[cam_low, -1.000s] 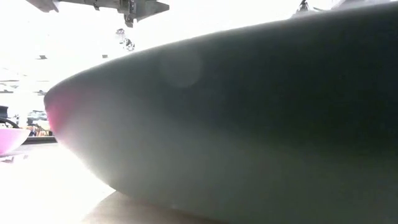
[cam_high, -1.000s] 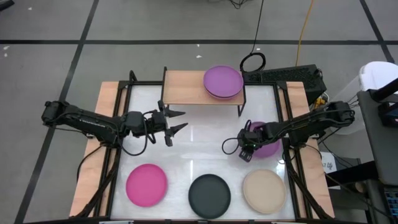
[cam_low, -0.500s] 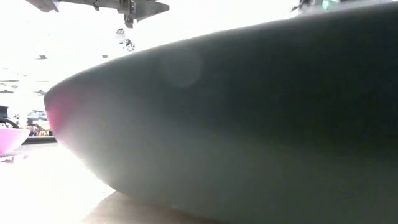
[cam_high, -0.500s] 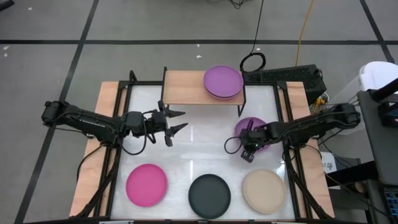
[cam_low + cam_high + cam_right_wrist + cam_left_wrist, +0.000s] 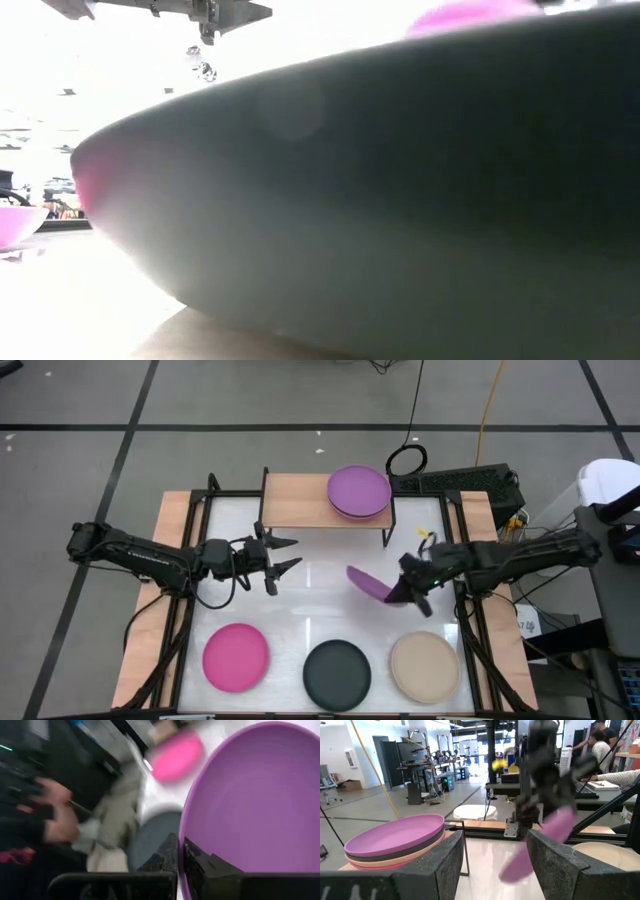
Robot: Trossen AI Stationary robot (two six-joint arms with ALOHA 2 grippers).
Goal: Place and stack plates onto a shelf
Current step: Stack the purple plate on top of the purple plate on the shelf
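Observation:
A purple plate (image 5: 371, 585) hangs tilted above the table's right middle, with my right gripper (image 5: 406, 592) shut on it; the left wrist view shows this plate (image 5: 547, 837) slanting too. On the light-wood shelf (image 5: 295, 500) at the far edge, a stack of plates (image 5: 358, 491) with a purple one on top rests flat. Along the near edge, a magenta plate (image 5: 236, 657), a black plate (image 5: 337, 674) and a beige plate (image 5: 424, 667) lie flat. My left gripper (image 5: 292, 553) hovers open left of centre, touching nothing. My right gripper pinches the purple plate's rim (image 5: 186, 832) between its two fingers, one finger on the hollow inner face (image 5: 212, 862) and one on the underside (image 5: 160, 857). It comes from the table's right side. The plate is lifted clear of the table and steeply tilted.
The table has raised wooden side rails (image 5: 170, 550) and black frame bars. In the low view, the black plate (image 5: 400, 200) fills most of the picture. A black box and cables (image 5: 455, 482) lie behind the shelf. People sit in the room beyond (image 5: 600, 750).
My right gripper has shut on the purple plate, which lay flat at the table's right. It has risen, turned and gone a little toward the table's left. The plate has come off the table and tipped from flat to steeply tilted.

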